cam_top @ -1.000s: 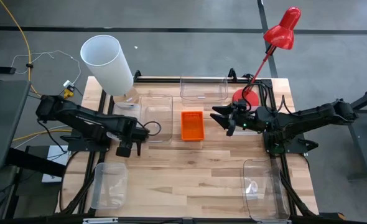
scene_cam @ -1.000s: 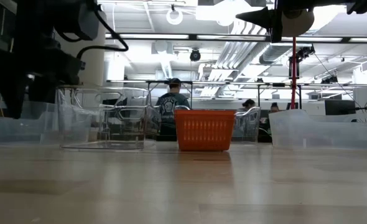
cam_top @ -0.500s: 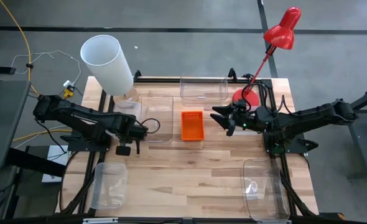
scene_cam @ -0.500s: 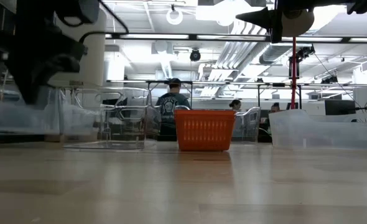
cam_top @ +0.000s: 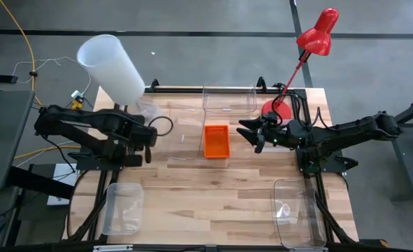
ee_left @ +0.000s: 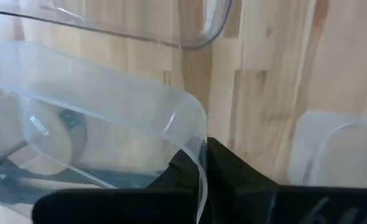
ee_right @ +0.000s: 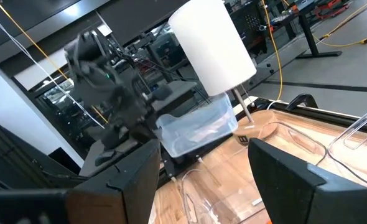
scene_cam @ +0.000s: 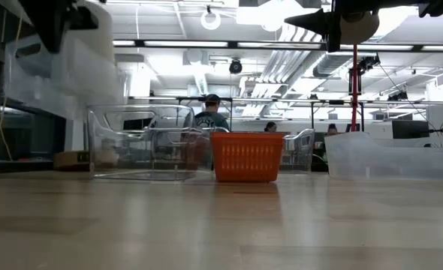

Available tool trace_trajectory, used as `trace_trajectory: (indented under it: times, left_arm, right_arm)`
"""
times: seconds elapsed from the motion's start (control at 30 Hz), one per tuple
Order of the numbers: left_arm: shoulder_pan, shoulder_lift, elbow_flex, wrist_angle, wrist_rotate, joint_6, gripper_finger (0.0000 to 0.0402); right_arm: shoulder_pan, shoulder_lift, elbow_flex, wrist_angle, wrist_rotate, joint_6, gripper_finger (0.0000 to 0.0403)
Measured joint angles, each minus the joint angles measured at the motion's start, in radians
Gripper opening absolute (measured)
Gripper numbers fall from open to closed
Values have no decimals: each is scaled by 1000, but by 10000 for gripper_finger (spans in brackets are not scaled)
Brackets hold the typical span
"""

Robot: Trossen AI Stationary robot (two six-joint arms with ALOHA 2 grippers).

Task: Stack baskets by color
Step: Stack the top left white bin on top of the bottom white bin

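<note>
L claw [ee_left: 202,165] clamped on clear bin [ee_left: 109,106] rim, lifted at surface [cam_top: 227,189] 9 o'clock. R claw [cam_top: 252,133] apart, 3 o'clock of orange basket [cam_top: 216,141].

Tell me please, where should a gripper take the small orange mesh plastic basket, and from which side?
Probably from above, on a short end wall of the small orange mesh plastic basket. It stands upright with its mouth open, so one finger can go inside and one outside the thin rim. The open right gripper hovers just beside it on the robot's right, so that arm seems better placed.
</note>
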Motion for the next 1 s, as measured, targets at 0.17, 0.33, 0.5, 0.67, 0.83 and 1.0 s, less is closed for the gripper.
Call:
trace_trajectory:
  times: [0.17,0.33,0.5,0.67,0.83,1.0]
  left_arm:
    - [-28,0,90,-18,43,-122,0]
    - [-108,3,137,-7,70,-212,0]
    - [-167,14,141,11,54,-269,0]
    - [-196,27,141,21,49,-284,0]
    - [-203,33,140,26,40,-284,0]
    - [-203,34,140,27,39,-282,0]
  right_arm:
    - [0,0,0,0,0,0,232]
    - [0,0,0,0,-5,1,232]
    - [0,0,0,-1,-9,1,232]
    - [0,0,0,-6,-12,2,232]
    - [0,0,0,-8,-12,8,232]
    - [0,0,0,-8,-12,8,232]
